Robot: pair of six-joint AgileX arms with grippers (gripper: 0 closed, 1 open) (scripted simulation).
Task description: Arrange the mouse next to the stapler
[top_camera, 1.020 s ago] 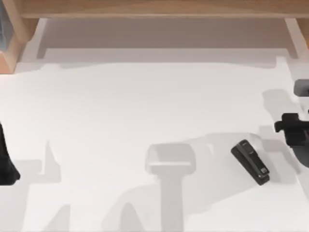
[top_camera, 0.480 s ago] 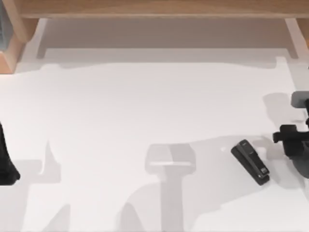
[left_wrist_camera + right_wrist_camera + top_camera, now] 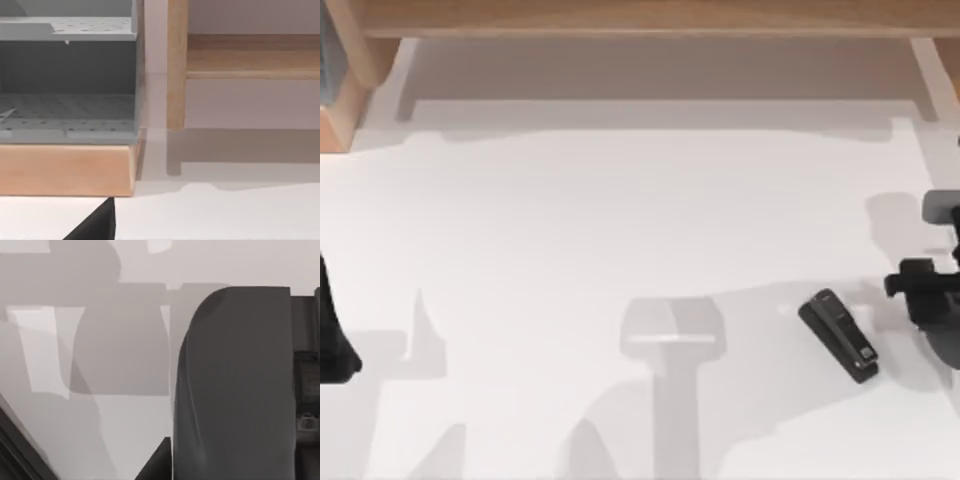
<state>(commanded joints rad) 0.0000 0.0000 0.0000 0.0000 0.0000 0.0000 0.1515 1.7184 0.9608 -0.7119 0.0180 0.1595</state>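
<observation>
The stapler (image 3: pixel 838 335) is seen lying flat on the white counter (image 3: pixel 620 230) in the top view, toward the right side and in the near half. It is set on a diagonal, with one end pointing toward the far left and the other toward the near right, where a small silvery glint is visible.

Just to the right of the stapler, at the counter's right edge, the right gripper (image 3: pixel 920 288) is found, a black body partly cut off by the picture's border. It lies slightly farther back than the stapler and apart from it, a strip of shadowed counter being visible between the two. A rounded grey object (image 3: pixel 941 208), only partly in view, is seen a little farther back, right against the same gripper; what it is cannot be told with certainty. Whether the right jaws are apart, together or clamped on anything cannot be told. In the right wrist view a large dark grey curved surface (image 3: pixel 235 385) is shown close to the camera above the shadowed counter.

At the left edge of the top view, about level with the stapler, the left arm (image 3: pixel 332 330) is parked, well apart from the stapler; the state of its jaws cannot be told either.

At the far side, a wooden shelf frame (image 3: pixel 650 20) runs along the back of the counter. In the left wrist view a grey perforated tray unit (image 3: pixel 67 80) on a wooden base is seen beside an upright wooden post (image 3: pixel 176 65).
</observation>
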